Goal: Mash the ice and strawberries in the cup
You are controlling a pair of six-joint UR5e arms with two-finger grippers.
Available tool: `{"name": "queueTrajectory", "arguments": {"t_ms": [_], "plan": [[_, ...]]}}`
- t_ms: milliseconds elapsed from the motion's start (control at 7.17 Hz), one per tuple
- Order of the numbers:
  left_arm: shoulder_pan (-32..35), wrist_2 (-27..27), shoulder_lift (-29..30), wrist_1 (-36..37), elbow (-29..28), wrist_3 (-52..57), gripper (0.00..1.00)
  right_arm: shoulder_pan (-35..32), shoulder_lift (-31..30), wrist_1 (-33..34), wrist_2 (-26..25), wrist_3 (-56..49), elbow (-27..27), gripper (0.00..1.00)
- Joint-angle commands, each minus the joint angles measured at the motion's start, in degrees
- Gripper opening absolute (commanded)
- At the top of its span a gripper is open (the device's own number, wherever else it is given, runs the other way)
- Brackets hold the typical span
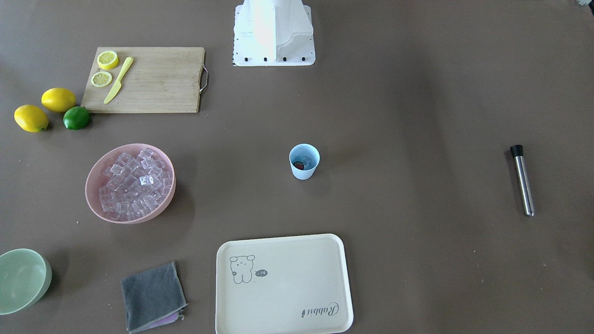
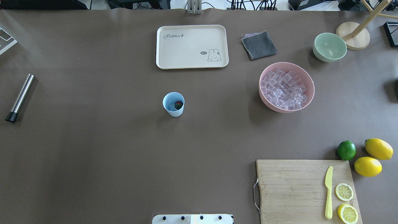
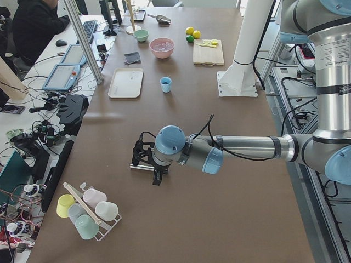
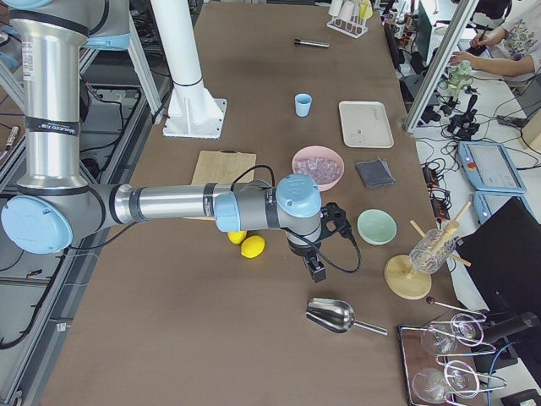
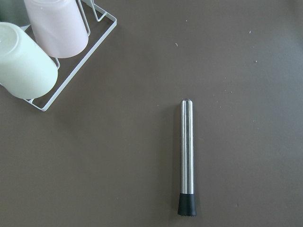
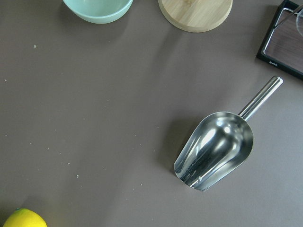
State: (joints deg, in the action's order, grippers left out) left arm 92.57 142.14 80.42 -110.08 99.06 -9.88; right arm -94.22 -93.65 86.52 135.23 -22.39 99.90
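Note:
The light blue cup (image 2: 173,104) stands upright mid-table, also in the front view (image 1: 304,161). Inside it lie the red strawberry (image 2: 178,105) and some ice (image 1: 306,162). More ice (image 2: 286,88) fills a pink bowl (image 2: 264,93). A steel muddler with a black tip (image 5: 187,158) lies on the table at my far left (image 2: 20,97). My left gripper (image 3: 157,178) hangs above it, pointing down. My right gripper (image 4: 317,271) hangs over a steel scoop (image 6: 215,149). Both grippers are wide open.
A cream tray (image 2: 192,46), a grey cloth (image 2: 258,45) and a pale green bowl (image 2: 329,46) lie at the far side. A cutting board (image 2: 295,189) holds a yellow knife and lemon slices, with lemons and a lime (image 2: 346,150) beside it. A rack of cups (image 5: 38,52) stands near the muddler.

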Motion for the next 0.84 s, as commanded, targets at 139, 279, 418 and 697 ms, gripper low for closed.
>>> {"name": "queueTrajectory", "arguments": {"t_ms": [139, 279, 418, 697], "plan": [[0.76, -2.30, 0.78, -2.51, -1.58, -0.58, 0.97, -2.99, 0.14, -0.22, 0.39, -0.38, 0.47, 0.99], [0.94, -2.04, 1.66, -2.34, -1.15, -0.58, 0.97, -3.08, -0.04, -0.22, 0.12, -0.64, 0.04, 0.99], [1.03, -1.87, 0.71, -2.94, -1.23, -0.49, 0.97, -3.08, 0.22, -0.22, 0.64, -0.55, 0.73, 0.99], [0.94, -2.21, -0.43, -2.42, -3.32, -0.32, 0.97, -2.99, 0.75, -0.21, 0.47, -0.64, -1.89, 0.99]]}}
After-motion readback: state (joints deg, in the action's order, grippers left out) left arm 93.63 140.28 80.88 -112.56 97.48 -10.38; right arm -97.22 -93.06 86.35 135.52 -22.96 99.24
